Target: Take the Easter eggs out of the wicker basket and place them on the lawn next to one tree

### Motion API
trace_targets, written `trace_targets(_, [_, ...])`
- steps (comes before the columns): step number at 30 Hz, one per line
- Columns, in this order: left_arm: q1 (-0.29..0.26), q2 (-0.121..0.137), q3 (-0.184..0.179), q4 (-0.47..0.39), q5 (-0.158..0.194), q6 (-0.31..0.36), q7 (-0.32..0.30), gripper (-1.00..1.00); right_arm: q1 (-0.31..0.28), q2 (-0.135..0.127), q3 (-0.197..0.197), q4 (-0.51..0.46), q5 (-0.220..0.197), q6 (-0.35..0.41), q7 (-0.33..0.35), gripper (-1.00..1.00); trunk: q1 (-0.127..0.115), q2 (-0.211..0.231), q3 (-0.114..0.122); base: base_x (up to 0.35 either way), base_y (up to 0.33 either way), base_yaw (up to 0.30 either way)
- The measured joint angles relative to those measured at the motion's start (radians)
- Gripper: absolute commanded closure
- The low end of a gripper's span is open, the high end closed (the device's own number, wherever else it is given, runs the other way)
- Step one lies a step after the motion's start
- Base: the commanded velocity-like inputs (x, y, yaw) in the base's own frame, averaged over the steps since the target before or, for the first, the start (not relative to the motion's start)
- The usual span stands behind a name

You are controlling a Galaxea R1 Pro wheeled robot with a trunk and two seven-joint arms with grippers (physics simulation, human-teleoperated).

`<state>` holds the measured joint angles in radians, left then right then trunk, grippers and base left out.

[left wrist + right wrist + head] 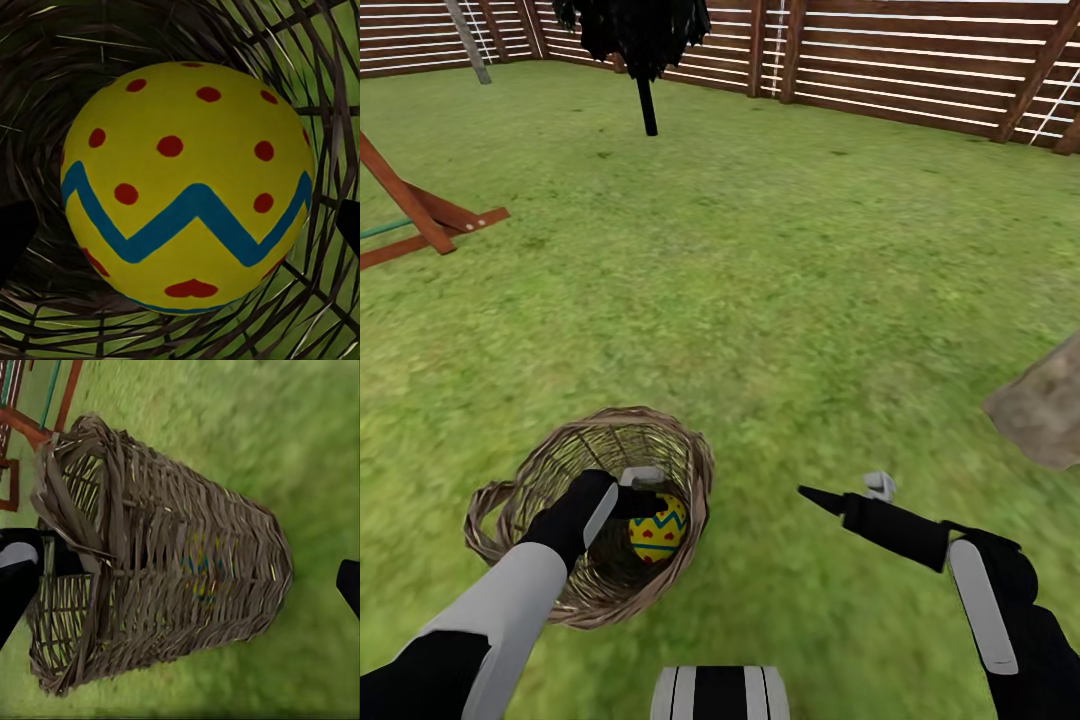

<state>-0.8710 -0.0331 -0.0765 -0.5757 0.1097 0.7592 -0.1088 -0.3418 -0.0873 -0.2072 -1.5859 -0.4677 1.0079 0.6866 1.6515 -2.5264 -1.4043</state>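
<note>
Left jaws: your left gripper (643,497) is down inside the wicker basket (695,470); spread wide, one dark tip at either side of the egg.
Egg: one Easter egg (187,187) sits right between those tips, not yet pinched.
Right jaws: your right gripper (850,490) hovers over the lawn (760,300) beside the basket, parted and holding nothing.
</note>
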Motion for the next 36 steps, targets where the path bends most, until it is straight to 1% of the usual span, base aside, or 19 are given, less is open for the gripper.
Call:
trace_targets(2, [0.000, -0.001, 0.000, 0.000, 0.000, 0.000, 0.000, -1.00, 0.001, -0.007, -0.004, 0.000, 0.000, 0.004, 0.014, -1.00, 0.000, 0.000, 0.000, 0.000, 0.000, 0.000])
trace_targets(6, [0.000, 0.000, 0.000, 0.000, 0.000, 0.000, 0.000, -1.00, 0.002, -0.013, -0.010, 0.000, -0.001, 0.007, 0.027, -1.00, 0.000, 0.000, 0.000, 0.000, 0.000, 0.000])
trace_targets(7, [0.000, -0.001, 0.000, 0.000, 0.000, 0.000, 0.000, -1.00, 0.002, -0.014, -0.011, 0.000, 0.000, 0.008, 0.031, -1.00, 0.001, 0.000, -0.004, 0.000, 0.000, 0.000])
trace_targets(8, [0.000, 0.000, 0.000, 0.000, 0.000, 0.000, 0.000, -1.00, 0.002, -0.014, -0.011, 0.000, 0.000, 0.008, 0.033, -1.00, 0.001, 0.000, -0.008, 0.000, 0.000, 0.000])
trace_targets(19, [0.000, 0.000, 0.000, 0.000, 0.000, -0.001, 0.000, -1.00, 0.002, -0.015, -0.012, 0.000, -0.002, 0.035, 0.038, -1.00, 0.001, 0.000, -0.008, 0.000, 0.000, 0.000])
trace_targets(23, [0.000, 0.000, 0.000, 0.000, 0.000, -0.016, -0.001, -1.00, 0.002, -0.015, -0.012, 0.000, -0.002, 0.035, 0.038, -1.00, 0.001, 0.000, -0.008, 0.000, 0.000, 0.000])
trace_targets(31, [0.000, 0.000, 0.000, -0.006, 0.000, -0.032, 0.000, -1.00, 0.002, -0.014, -0.011, 0.000, -0.001, 0.035, 0.038, -1.00, 0.005, -0.002, -0.039, 0.000, 0.000, 0.000])
trace_targets(36, [0.000, 0.000, 0.000, -0.007, 0.000, -0.033, 0.001, -1.00, 0.002, -0.014, -0.011, 0.000, -0.002, 0.035, 0.038, -1.00, 0.004, -0.002, -0.039, 0.000, 0.000, 0.000])
